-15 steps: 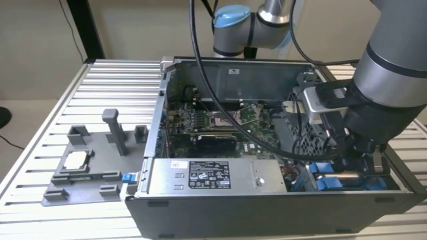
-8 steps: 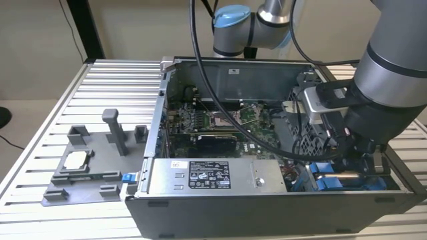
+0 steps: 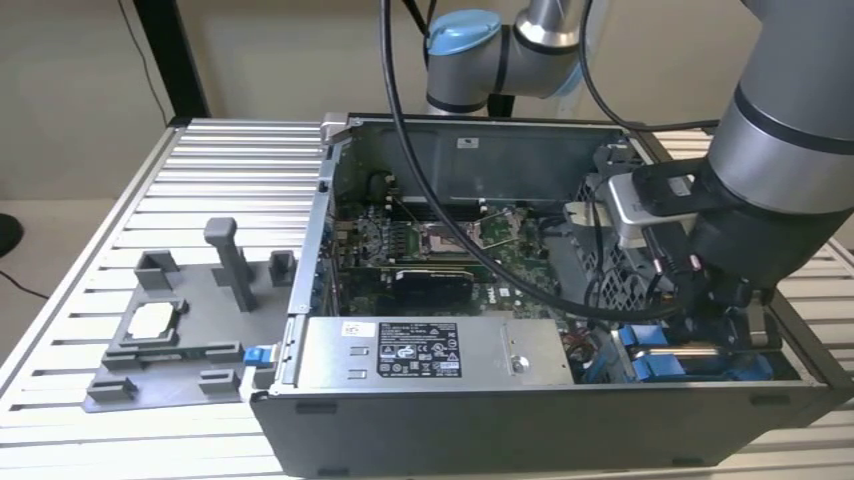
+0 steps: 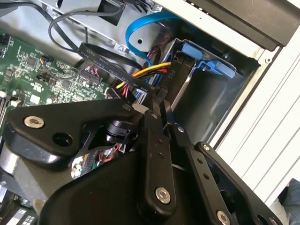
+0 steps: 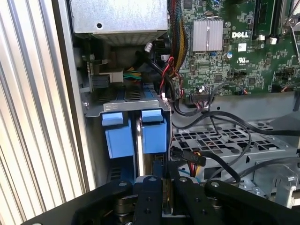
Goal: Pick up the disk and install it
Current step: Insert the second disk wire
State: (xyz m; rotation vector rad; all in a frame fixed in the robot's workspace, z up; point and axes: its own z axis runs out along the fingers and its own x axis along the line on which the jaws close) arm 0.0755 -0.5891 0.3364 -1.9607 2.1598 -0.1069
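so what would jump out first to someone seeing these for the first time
Probably the open computer case on the slatted table, with the big grey arm reaching into its corner at the exterior view's right. There the end effector sits down among blue plastic brackets, closed on the edge of the disk. The green motherboard and tangled black cables lie beside it.
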